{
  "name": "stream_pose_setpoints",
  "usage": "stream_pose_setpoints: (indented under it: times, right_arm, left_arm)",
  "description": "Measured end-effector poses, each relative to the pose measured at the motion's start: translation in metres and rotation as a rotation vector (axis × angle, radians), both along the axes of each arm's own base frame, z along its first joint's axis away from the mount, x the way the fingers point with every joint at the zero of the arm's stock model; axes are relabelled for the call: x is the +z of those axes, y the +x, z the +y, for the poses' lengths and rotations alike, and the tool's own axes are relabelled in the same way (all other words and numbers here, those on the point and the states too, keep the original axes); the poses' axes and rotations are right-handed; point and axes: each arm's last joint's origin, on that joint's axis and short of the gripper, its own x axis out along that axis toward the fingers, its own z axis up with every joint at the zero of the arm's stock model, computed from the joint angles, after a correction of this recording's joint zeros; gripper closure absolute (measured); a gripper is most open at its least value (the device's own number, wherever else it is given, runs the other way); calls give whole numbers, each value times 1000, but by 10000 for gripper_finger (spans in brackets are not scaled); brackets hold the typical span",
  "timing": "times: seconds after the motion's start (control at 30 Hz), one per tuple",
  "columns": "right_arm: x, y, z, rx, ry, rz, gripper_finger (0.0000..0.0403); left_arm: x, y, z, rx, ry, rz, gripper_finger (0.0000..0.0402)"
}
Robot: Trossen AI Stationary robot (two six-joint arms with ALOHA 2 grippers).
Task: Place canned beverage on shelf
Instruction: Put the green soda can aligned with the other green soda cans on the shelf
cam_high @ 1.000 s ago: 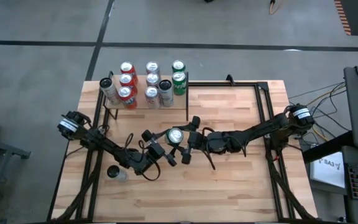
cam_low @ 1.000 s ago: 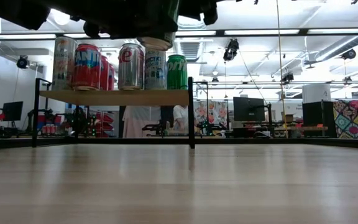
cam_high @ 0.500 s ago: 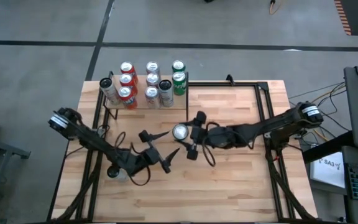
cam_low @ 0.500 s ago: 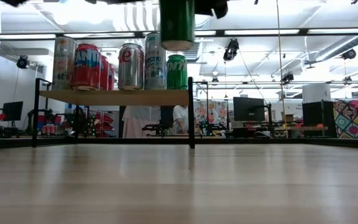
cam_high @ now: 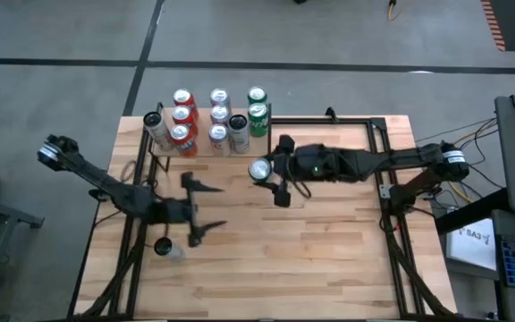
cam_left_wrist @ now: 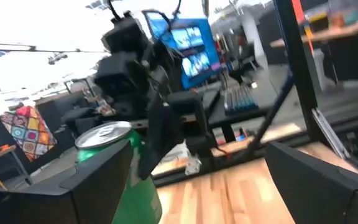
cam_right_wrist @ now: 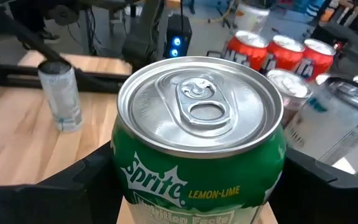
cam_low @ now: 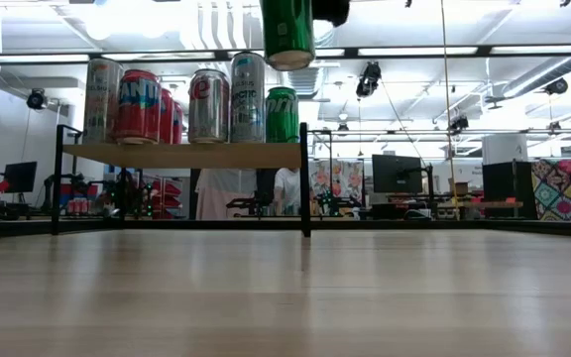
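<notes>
Sprite can [cam_right_wrist: 197, 143], lemon-lime label, right gripper [cam_high: 271, 172]

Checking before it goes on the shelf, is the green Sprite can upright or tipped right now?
Upright. The Sprite can hangs vertical in the right tool in the low view, pull-tab lid facing up, above the table.

Your right arm reaches in from the right edge of the surface, stretched nearly straight toward the middle, with its wrist level. The right gripper [cam_high: 266, 172] at its end has its fingers [cam_right_wrist: 92, 180] closed on the sides of a green can [cam_high: 259, 169], held upright and clear of the surface. Your left arm comes in from the left edge, bent at the elbow. The left gripper [cam_high: 202, 206] hangs over the left half of the surface, well apart from the right one, fingers [cam_left_wrist: 98, 186] spread wide and holding nothing.
</notes>
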Motion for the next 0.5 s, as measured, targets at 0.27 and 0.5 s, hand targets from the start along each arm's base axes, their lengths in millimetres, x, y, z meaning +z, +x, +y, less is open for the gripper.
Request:
stream_pose_setpoints:
  times: [0.27,0.5]
  right_arm:
    - [-8,1,-51,18,30,-72,114]
    - [-20,-2,-75,-4,54,-160,114]
  left_arm:
    - [9,-45,25,4,-50,-122,49]
    - [21,-67,39,82,-35,-195,49]
